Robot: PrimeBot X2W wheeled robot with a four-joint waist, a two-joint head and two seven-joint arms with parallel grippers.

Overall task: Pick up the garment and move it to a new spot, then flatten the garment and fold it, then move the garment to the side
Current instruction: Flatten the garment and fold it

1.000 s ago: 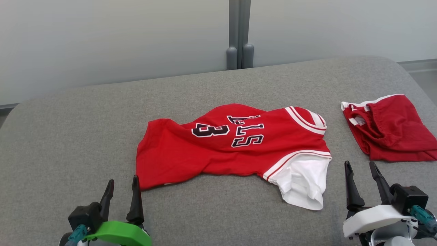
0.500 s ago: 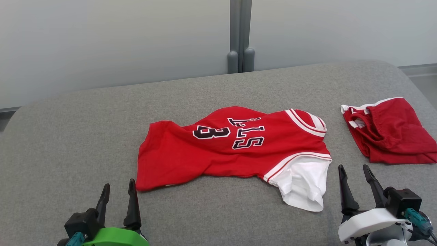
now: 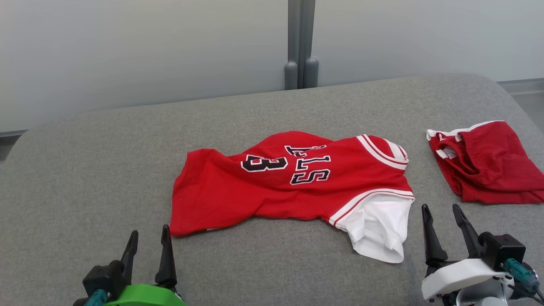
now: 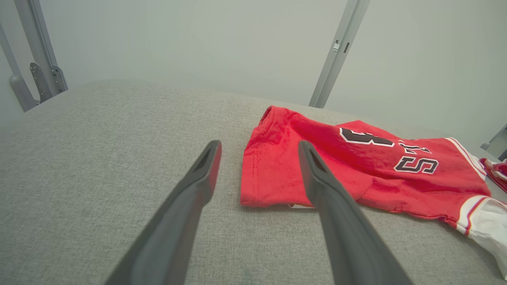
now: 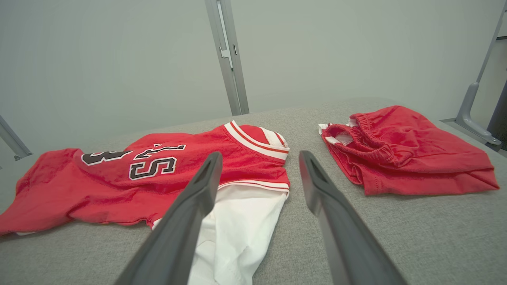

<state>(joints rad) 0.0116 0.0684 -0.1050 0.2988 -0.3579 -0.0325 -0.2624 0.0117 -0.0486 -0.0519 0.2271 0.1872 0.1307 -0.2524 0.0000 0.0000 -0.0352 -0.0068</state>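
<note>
The garment (image 3: 276,187) is a red jersey with black-and-white lettering and a white sleeve, lying rumpled in the middle of the grey padded surface (image 3: 85,170). My left gripper (image 3: 150,230) stands open just short of its near left corner, nothing between the fingers. In the left wrist view that gripper (image 4: 258,144) points at the jersey (image 4: 356,170) hem. My right gripper (image 3: 440,207) is open and empty, just right of the white sleeve. In the right wrist view the gripper (image 5: 260,155) frames the sleeve edge of the jersey (image 5: 119,186).
A second red garment with white trim (image 3: 488,165) lies bunched at the right of the surface, also seen in the right wrist view (image 5: 404,150). A grey post (image 3: 301,42) stands against the pale wall behind. Bare grey fabric stretches to the left.
The head view has shifted a little. Both grippers have stayed almost in place, still open. The jersey lies as before.
</note>
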